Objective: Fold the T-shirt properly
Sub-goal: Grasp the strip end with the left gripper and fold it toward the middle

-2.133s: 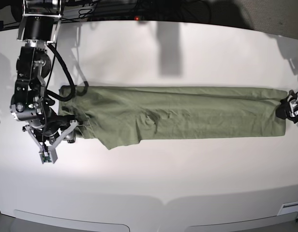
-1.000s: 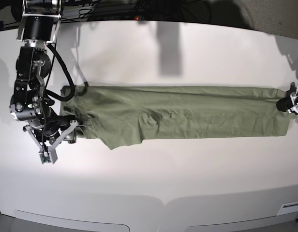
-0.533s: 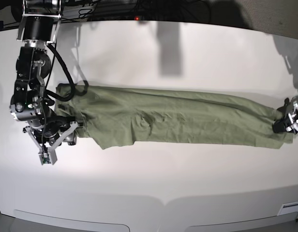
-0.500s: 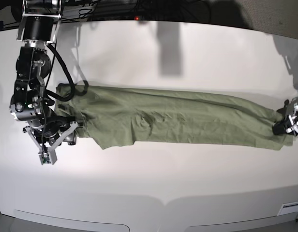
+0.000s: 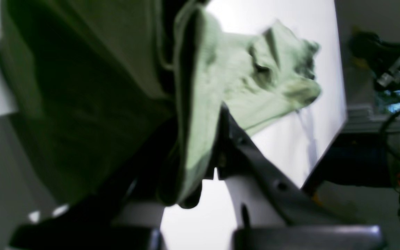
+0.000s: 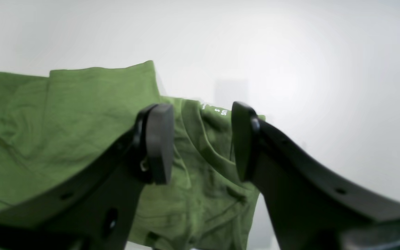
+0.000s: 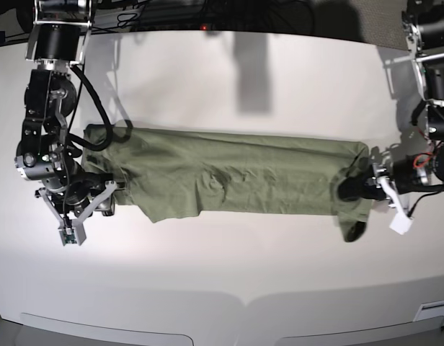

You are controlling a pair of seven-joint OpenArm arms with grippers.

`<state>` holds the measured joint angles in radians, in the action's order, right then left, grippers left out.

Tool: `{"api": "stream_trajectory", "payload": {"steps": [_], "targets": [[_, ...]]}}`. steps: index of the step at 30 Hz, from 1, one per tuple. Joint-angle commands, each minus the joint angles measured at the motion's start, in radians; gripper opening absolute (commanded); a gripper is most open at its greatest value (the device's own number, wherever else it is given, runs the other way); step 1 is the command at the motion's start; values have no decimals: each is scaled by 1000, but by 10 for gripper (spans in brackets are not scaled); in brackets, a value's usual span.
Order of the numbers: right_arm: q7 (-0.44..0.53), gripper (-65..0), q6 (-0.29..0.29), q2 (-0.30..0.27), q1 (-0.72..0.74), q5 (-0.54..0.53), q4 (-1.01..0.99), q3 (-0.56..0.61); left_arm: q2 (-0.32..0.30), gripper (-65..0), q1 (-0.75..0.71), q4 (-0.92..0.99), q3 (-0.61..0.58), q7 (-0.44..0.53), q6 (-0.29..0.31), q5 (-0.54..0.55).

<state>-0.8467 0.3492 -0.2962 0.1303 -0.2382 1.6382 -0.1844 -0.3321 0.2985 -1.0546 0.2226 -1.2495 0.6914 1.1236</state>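
Left gripper (image 5: 200,173) clamped on the thin sage-green T-shirt's (image 7: 236,176) right-edge end.
Its long axis runs toward the left edge, where the right gripper (image 6: 200,142) hovers, jaws apart.

A plain white bench (image 7: 229,274) is seen filling most of the base view. Dark cables (image 7: 171,11) are bunched along its far edge, and a small red light (image 7: 202,27) is spotted there too.

The T-shirt (image 7: 236,176) stretches across mid-frame on the table (image 7: 229,274) (base view), between left gripper (image 7: 349,189) at right and right gripper (image 7: 89,216) at left.
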Motion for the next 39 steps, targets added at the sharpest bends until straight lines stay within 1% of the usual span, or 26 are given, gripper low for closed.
{"api": "stream_trajectory", "payload": {"steps": [1,4,7,11,15,18,21,22,24,26,27,28,31,33,37,39], "targets": [[21,-376,3,-11,22,-5,20,-5,6,-650,12,-27,5,2,7,33],[20,-376,3,-11,22,-5,20,-5,60,-650,0,-28,5,51,7,21],[20,-376,3,-11,22,-5,20,-5,112,-650,-11,-28,5,117,7,-52],[19,-376,3,-11,22,-5,20,-5,164,-650,-22,-28,5,173,7,-114],[19,-376,3,-11,23,-5,20,-5,196,-650,-22,-28,5,156,7,-129],[19,-376,3,-11,22,-5,20,-5,205,-650,-22,-28,5,113,7,-128],[20,-376,3,-11,22,-5,20,-5,204,-650,-21,-28,5,113,7,-127],[20,-376,3,-11,22,-5,20,-5,204,-623,-22,-28,5,106,7,-127],[20,-376,3,-11,22,-5,20,-5,204,-499,-22,-28,5,84,7,-107],[26,-376,3,-11,22,-5,20,-5,204,-397,-22,-28,5,45,7,-54],[28,-376,3,-11,22,-5,20,-5,204,-363,-22,-28,5,30,7,-23],[30,-376,3,-11,23,-5,20,-5,204,-343,-22,-28,5,18,7,11],[32,-376,3,-11,23,-5,20,-5,204,-336,-21,-28,5,12,7,89],[32,-376,3,-11,23,-5,20,-5,204,-336,-16,-28,5,12,7,109],[32,-376,3,-12,23,7,20,-5,199,-337,-13,-28,5,33,7,98],[32,-376,3,-16,23,65,20,-6,198,-337,-13,-28,5,81,7,18]]}}
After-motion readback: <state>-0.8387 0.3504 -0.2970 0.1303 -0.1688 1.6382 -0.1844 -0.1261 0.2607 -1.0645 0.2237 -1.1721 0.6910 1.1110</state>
